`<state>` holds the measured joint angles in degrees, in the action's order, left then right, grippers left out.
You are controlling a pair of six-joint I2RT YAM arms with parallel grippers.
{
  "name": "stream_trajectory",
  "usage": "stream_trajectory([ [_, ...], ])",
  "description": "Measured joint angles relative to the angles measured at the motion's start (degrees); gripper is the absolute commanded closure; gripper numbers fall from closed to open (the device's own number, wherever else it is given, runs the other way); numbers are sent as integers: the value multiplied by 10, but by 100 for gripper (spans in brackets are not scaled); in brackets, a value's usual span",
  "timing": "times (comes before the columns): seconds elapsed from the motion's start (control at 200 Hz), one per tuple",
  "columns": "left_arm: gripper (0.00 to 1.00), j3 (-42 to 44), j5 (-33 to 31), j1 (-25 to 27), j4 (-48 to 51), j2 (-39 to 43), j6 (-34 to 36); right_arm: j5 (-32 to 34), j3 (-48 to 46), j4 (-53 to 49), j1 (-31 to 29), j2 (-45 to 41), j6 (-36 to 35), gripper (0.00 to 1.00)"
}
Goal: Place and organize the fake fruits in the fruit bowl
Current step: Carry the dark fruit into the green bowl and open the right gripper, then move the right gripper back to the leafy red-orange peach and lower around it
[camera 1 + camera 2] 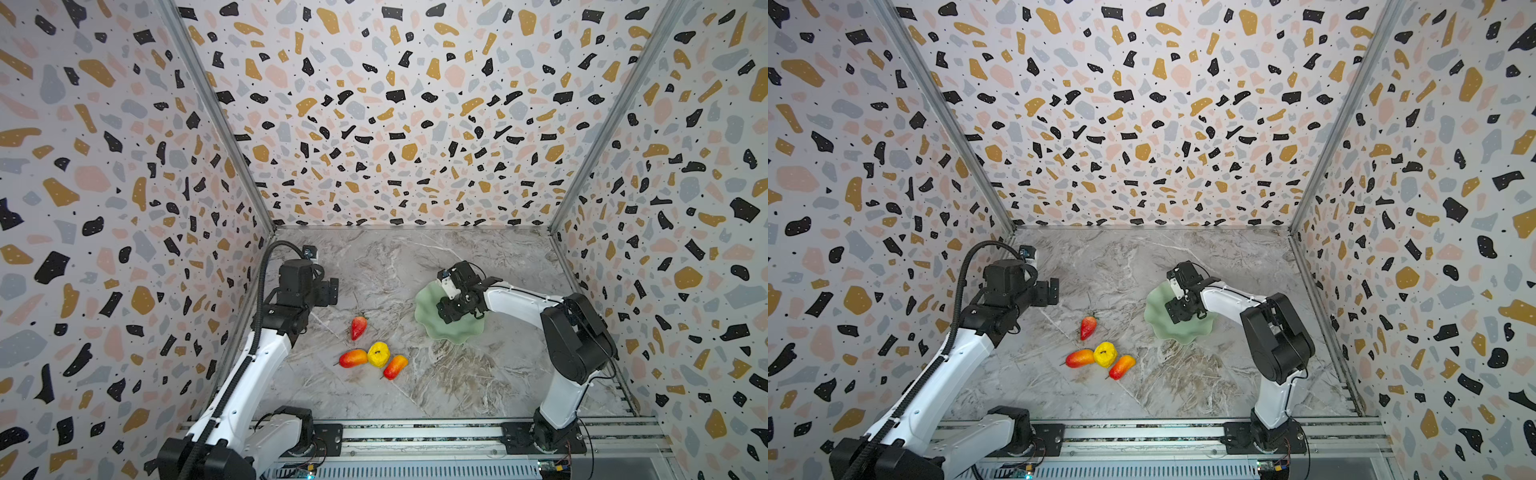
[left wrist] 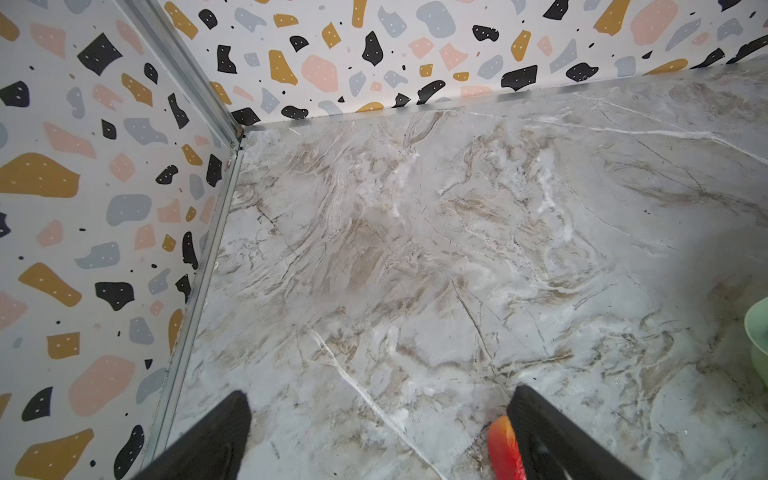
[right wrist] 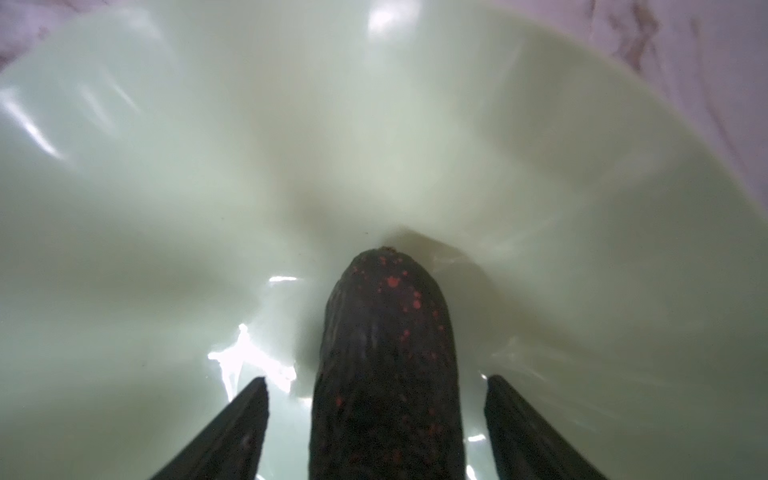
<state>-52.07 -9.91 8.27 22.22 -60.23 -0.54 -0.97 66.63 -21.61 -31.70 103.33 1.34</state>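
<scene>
The pale green fruit bowl (image 1: 432,328) (image 1: 1156,322) sits right of centre on the marble table. My right gripper (image 1: 451,309) reaches down into it. In the right wrist view the dark avocado (image 3: 386,353) lies in the bowl (image 3: 374,145) between my open fingers (image 3: 376,380), with a gap on each side. On the table lie a strawberry (image 1: 358,327), a yellow fruit (image 1: 378,354) and two red-orange mangoes (image 1: 353,358) (image 1: 395,367). My left gripper (image 1: 328,291) (image 2: 380,399) hovers open and empty, with a red fruit (image 2: 503,449) beside one finger.
Terrazzo-patterned walls (image 1: 124,208) close in the left, back and right of the table. A metal rail (image 1: 415,436) with both arm bases runs along the front edge. The bowl's rim (image 2: 758,332) shows at the edge of the left wrist view.
</scene>
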Motion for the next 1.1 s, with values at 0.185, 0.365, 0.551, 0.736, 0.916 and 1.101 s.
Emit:
stream_trajectory([
  [0.185,0,0,0,0,0,1,1,17,78,-24,-40,-17,-31,1],
  [0.365,1,3,1,0,-3,10,4,-15,166,-8,-105,-19,-47,1],
  [0.551,0,3,4,0,-5,16,6,-103,239,61,-148,63,22,1],
  [0.736,0,6,4,-3,-5,24,10,-156,245,124,-158,146,117,1],
  [0.916,0,6,4,-4,-5,27,10,-169,265,145,-164,193,183,1],
  [1.101,1,6,4,-5,-5,27,10,-181,273,161,-173,204,216,1],
])
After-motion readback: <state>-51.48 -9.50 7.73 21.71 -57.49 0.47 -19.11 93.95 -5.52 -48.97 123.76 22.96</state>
